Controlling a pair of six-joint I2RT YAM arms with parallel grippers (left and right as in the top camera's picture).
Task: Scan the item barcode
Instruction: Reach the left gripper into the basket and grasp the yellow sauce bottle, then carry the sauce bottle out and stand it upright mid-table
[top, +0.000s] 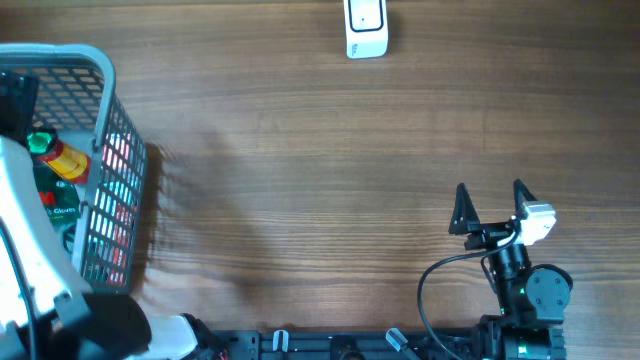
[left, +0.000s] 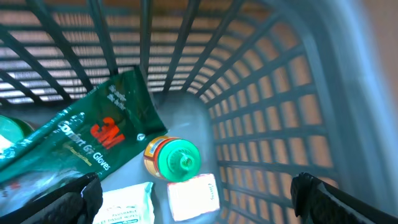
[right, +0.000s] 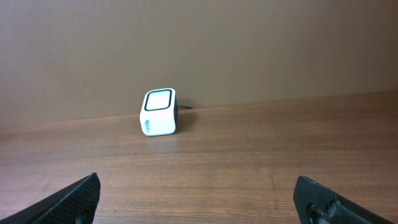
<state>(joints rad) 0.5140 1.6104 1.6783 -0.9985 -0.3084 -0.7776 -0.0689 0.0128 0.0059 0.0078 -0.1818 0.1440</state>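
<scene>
Left pincer gapes inside the basket at nine o'clock; right pincer gapes, open surface toward twelve-o'clock scanner.

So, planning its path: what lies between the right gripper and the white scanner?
Nothing: bare table between the right gripper and the scanner, seen in overhead and right wrist views.

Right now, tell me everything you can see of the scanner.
The scanner is a small white box with rounded corners, plastic by its look. Its front holds a pale window in a dark frame; the back is dark. It stands upright near the far edge of the table, touching nothing else.
</scene>
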